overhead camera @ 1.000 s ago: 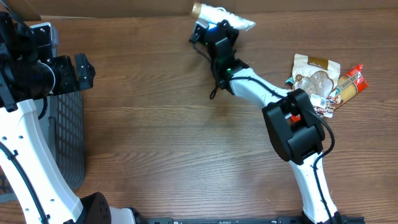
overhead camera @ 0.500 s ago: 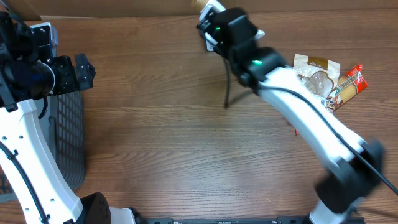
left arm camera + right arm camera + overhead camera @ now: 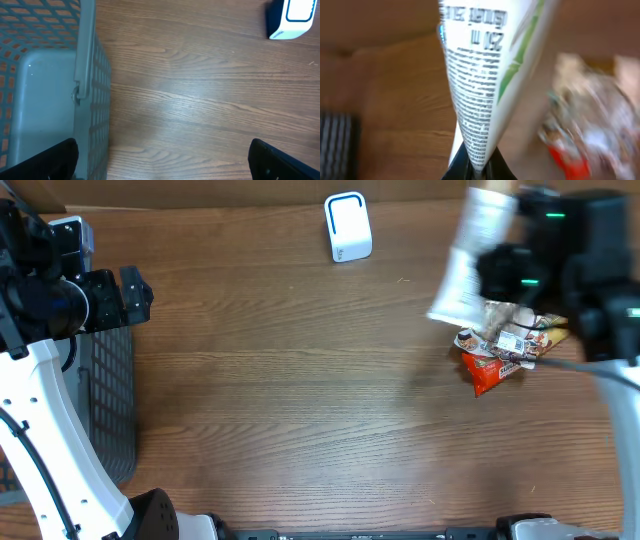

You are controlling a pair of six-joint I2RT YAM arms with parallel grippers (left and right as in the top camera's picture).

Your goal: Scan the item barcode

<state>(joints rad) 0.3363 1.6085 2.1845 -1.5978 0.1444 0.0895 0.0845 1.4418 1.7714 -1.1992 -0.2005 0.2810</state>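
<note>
Found the white packet (image 3: 470, 265) up off the table at two o'clock in the overhead view, blurred, over the pile of snack packets (image 3: 505, 345). Pinched thinly near its middle by the right gripper (image 3: 474, 166), jaws pressed together on the film. Noted the scanner (image 3: 348, 227) well apart at twelve o'clock. Saw no barcode in the right wrist view, only fine print. Found the left gripper (image 3: 120, 295) at nine o'clock, jaws spread wide and empty, near the basket (image 3: 105, 400). Judged two risks: slipping or swinging from so slim a grip, and no read with the barcode turned away from the scanner.
</note>
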